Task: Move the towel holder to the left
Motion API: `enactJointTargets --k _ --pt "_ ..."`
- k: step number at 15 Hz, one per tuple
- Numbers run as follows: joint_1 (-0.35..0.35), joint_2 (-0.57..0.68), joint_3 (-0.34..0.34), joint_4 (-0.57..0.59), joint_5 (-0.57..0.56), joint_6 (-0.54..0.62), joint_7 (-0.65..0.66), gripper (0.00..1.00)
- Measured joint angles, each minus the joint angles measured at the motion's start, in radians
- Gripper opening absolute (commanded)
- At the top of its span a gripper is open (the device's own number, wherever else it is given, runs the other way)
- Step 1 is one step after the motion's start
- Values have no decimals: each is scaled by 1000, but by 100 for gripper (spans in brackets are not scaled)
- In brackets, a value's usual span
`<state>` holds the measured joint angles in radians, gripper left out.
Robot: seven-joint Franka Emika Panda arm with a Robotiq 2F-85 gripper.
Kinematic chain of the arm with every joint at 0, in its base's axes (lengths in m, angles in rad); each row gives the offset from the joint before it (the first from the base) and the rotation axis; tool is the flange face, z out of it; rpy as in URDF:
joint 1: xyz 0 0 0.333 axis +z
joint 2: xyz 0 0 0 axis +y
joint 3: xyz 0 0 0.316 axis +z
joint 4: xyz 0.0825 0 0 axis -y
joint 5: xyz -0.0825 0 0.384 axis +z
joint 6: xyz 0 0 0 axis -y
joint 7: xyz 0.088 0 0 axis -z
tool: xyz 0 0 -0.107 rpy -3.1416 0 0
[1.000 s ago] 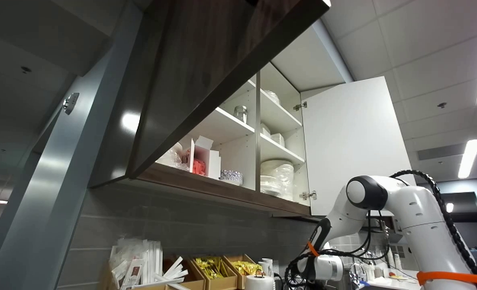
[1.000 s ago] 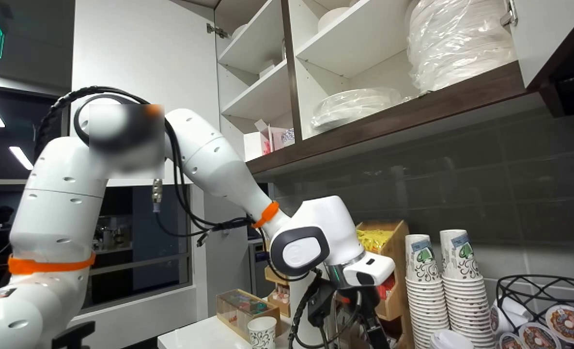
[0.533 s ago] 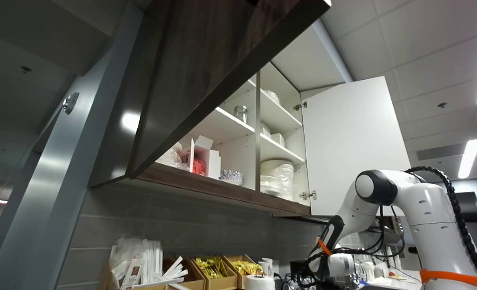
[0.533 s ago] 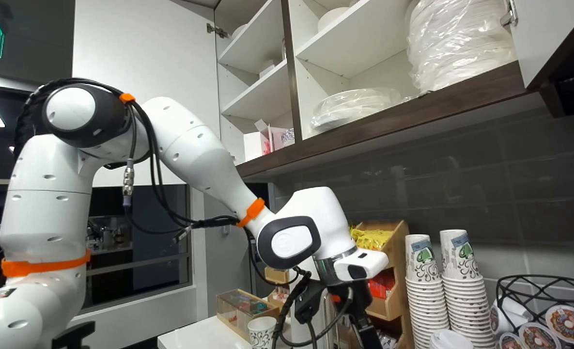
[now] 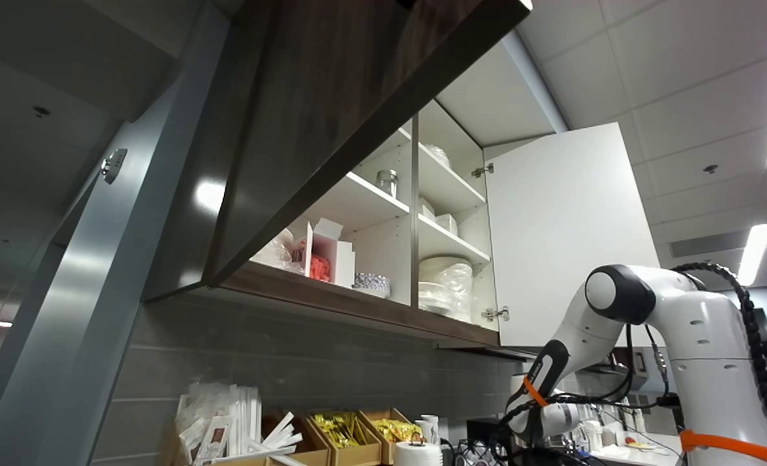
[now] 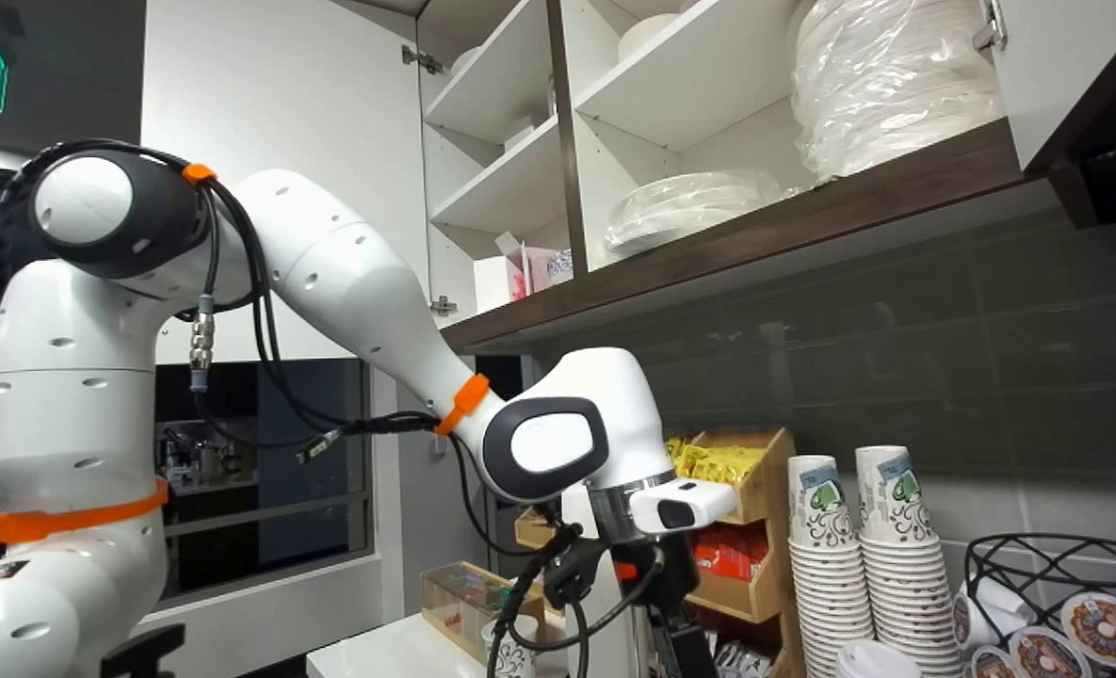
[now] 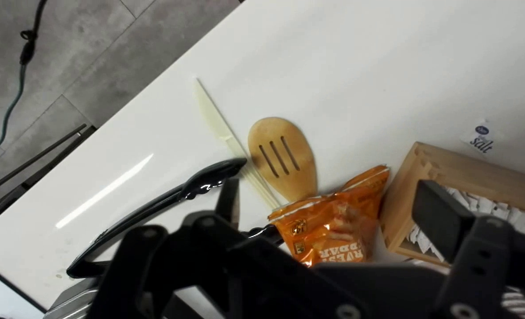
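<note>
In an exterior view, the likely paper towel holder (image 5: 417, 455) stood right of the wooden bins (image 5: 357, 455); judged light, soft-sided, best taken by its looped brown top. In the wrist view, the end effector (image 7: 333, 208) was spread wide, unloaded.

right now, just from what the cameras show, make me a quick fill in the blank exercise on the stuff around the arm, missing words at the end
1. The slotted wooden spoon has ____ slots through its head.
2. The snack bag beside the wooden box is mostly ____ in colour.
3. The large word printed on the small white packet is ____.
4. In an exterior view, the patterned paper cups just right of the wooden rack stand in ____ tall stacks.

Missing words: three; orange; salt; two.
</note>
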<state>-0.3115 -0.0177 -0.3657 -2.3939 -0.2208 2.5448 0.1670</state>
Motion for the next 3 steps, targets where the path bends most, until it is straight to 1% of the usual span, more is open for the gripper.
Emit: enactJointTargets --k 3 --pt "0 -8 1 -12 -2 0 -5 100"
